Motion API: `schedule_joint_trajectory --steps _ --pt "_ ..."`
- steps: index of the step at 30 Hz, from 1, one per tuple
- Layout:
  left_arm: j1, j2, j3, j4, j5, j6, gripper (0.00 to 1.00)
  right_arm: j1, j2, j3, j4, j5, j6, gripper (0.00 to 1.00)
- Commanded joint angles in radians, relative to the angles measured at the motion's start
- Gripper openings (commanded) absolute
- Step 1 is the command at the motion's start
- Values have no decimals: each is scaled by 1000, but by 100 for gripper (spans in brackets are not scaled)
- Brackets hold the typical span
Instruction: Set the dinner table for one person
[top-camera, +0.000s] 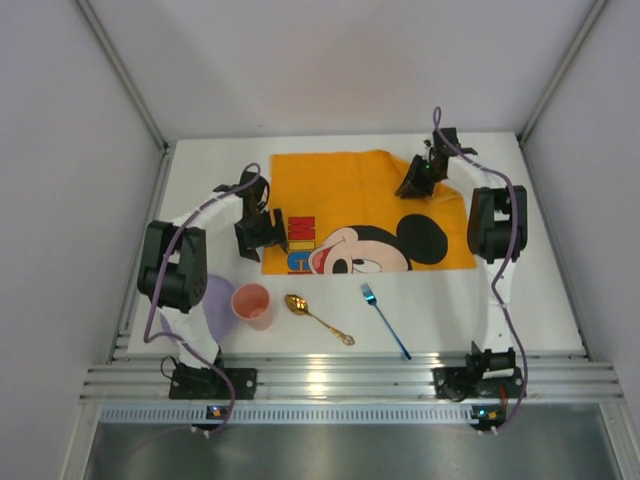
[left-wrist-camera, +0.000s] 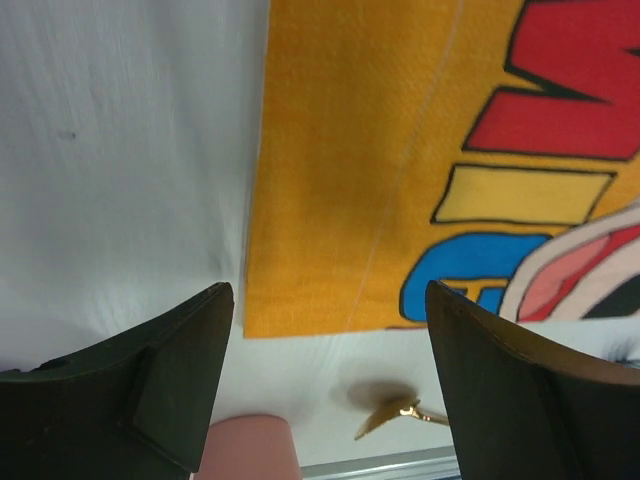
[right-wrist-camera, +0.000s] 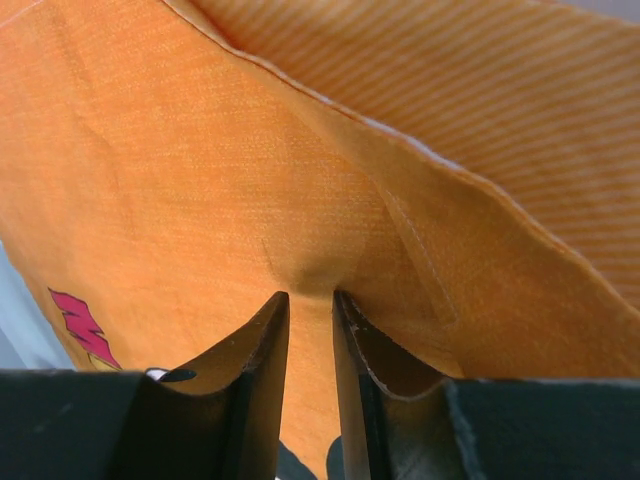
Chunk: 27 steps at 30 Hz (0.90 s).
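The white dinner table (top-camera: 540, 290) carries an orange Mickey Mouse placemat (top-camera: 350, 200) across its far middle. My right gripper (top-camera: 415, 185) is at the mat's far right part. In the right wrist view its jaws (right-wrist-camera: 311, 297) stand nearly together, not yet pinching the orange cloth (right-wrist-camera: 200, 150). My left gripper (top-camera: 258, 235) is open and empty over the mat's near left corner (left-wrist-camera: 350, 150). A pink cup (top-camera: 252, 303), a gold spoon (top-camera: 318, 318) and a blue fork (top-camera: 385, 320) lie along the near edge. The cup (left-wrist-camera: 250, 450) and spoon (left-wrist-camera: 400, 412) show between the left fingers.
A lilac plate (top-camera: 218, 300) lies partly under the left arm, next to the cup. A ribbed aluminium rail (top-camera: 340, 380) runs along the near edge. Grey walls close in the table on the left, right and far sides.
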Motion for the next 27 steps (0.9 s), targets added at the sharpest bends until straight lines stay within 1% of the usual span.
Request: schedule_joint_trajectory --steps 1,4,9,10,12,13,14,16,17,19,20,21,27 --pt "-9 91 96 -39 -83 1 82 2 23 82 -27 15 -34 25" --pt "-16 157 133 -95 -141 10 79 2 34 105 -39 22 -40 25" --pt "-42 201 150 -168 -316 31 74 -9 36 116 -42 30 -46 25" --pt "-52 213 158 -206 -362 38 70 -12 34 122 -45 29 -45 25" --pt "-61 247 175 -227 -396 57 60 -22 34 122 -47 27 -41 25" --pt "-68 258 178 -237 -402 64 49 -25 33 122 -47 24 -43 25" --pt "-72 267 179 -233 -381 68 44 -30 31 121 -50 24 -43 25" --pt "-79 284 175 -208 -331 85 39 -35 26 119 -53 22 -46 24" --pt "-82 286 170 -190 -289 85 34 -38 25 119 -56 22 -48 25" --pt "-90 292 170 -176 -255 74 29 -42 23 113 -56 22 -52 24" --pt "-93 298 175 -173 -249 68 10 -45 20 110 -57 22 -51 24" --pt "-96 301 178 -171 -251 62 0 -47 22 108 -57 22 -51 23" --pt "-102 296 175 -194 -298 82 0 -55 46 145 -53 45 -54 22"
